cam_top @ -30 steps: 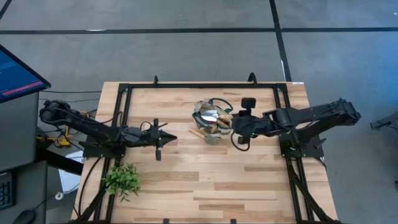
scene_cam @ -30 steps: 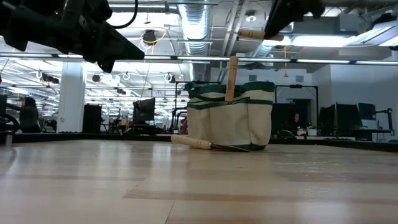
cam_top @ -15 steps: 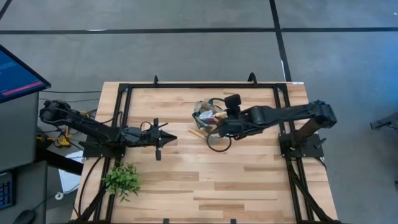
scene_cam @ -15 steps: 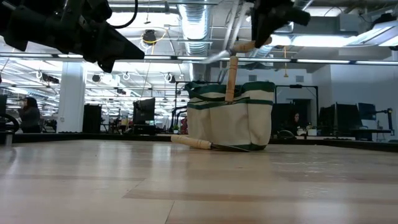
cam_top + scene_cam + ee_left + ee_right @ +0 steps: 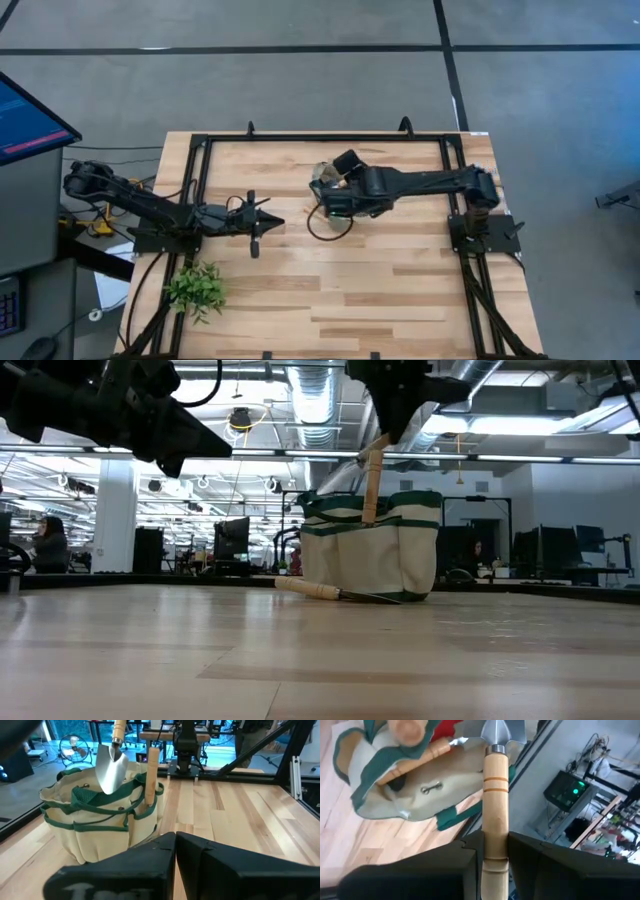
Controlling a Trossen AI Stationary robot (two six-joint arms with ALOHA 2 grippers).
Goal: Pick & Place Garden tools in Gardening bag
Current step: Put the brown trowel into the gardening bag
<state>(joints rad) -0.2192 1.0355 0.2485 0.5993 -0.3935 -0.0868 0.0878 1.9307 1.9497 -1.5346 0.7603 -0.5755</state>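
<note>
The beige gardening bag (image 5: pixel 100 815) with green trim stands on the table; it also shows in the low view (image 5: pixel 370 555). A wooden handle (image 5: pixel 372 485) sticks up out of the bag. My right gripper (image 5: pixel 398 405) is shut on a silver trowel (image 5: pixel 110 767) over the bag's mouth. Another wooden-handled tool (image 5: pixel 310 589) lies on the table against the bag's foot. My left gripper (image 5: pixel 176 842) is shut and empty, to the bag's left, above the table. My right gripper pinches the trowel's wooden handle (image 5: pixel 495 827) between its two fingers, about at mid-length. The handle runs along the fingers, with the blade (image 5: pixel 502 730) out ahead of them. The trowel is lifted clear, blade slanting down toward the bag's opening.
A leafy green plant (image 5: pixel 197 288) lies near the table's front left. A black frame rail (image 5: pixel 330 138) runs round the table's far part. Bare wood lies in front of the bag. A red item (image 5: pixel 447 730) shows inside the bag.
My right gripper has carried the trowel toward the table's left, from beside the bag to over its mouth. The trowel has tipped from level to blade-down. The bag and my left arm have kept still.
</note>
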